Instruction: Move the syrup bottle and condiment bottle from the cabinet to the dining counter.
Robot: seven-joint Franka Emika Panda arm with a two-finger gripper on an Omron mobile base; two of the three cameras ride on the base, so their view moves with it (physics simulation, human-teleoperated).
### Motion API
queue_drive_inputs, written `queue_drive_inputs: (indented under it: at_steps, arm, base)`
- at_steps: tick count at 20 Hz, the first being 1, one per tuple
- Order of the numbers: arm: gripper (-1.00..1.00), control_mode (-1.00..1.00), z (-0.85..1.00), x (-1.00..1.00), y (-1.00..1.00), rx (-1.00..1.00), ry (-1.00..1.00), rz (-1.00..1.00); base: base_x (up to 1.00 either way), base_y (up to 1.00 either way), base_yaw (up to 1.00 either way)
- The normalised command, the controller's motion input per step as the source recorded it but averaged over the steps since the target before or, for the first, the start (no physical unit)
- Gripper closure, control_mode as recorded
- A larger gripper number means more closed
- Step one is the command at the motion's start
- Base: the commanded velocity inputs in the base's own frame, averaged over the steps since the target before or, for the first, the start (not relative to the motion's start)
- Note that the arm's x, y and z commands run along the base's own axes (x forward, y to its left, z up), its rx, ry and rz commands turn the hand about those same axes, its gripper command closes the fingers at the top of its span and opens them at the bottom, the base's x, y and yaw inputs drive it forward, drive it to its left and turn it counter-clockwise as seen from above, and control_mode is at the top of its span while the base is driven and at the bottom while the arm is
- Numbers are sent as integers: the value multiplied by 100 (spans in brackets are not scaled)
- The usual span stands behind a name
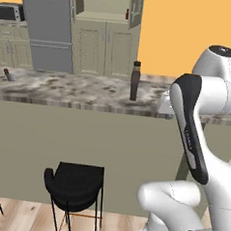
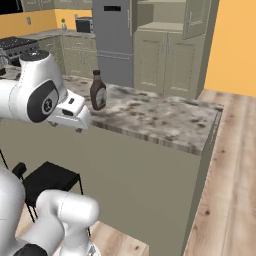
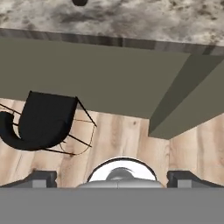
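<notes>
Your syrup bottle (image 2: 98,90) already stands upright on the dining counter (image 2: 165,117), left of centre in the right base view and at centre in the left base view; its dark base peeps in at the top edge of the hand view. The gripper (image 3: 117,178) hangs back from the counter edge, looking down at the floor, and its jaws are released wide with nothing between them.

What remains, by my reading, is the condiment bottle (image 1: 127,14): a small reddish shape on a shelf of the open cabinet (image 1: 103,44) at the top centre of the left base view, too small to make out in detail. Keep the arm tucked and clear of the syrup bottle as you pull away, since it is widest near its base and fairly stable but could still shift at a knock. At the shelf, come in level, centre the jaws on the body below the neck, and close gently; a slim bottle can twist out of an off-centre pinch.

The counter top is mottled grey-brown stone with a darker banded edge, over flat matte taupe sides. The syrup bottle is glossy dark brown, pear-shaped, with a pale label. The black stool (image 1: 75,185) has a curved moulded seat on thin wire legs, over pale wood planks.
</notes>
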Motion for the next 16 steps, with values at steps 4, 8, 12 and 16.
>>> queue_drive_inputs:
  at_steps: [4, 8, 12, 16]
  arm:
    - [-100, 100, -7, -26, -10, 2, -3, 1]
    - [-100, 100, 0, 0, 0, 0, 0, 0]
    - [-100, 100, 0, 0, 0, 0, 0, 0]
    - [-100, 100, 0, 0, 0, 0, 0, 0]
  base:
    - [-25, -14, 0]
    - [-88, -98, 0]
    - [-13, -100, 0]
    - [14, -100, 0]
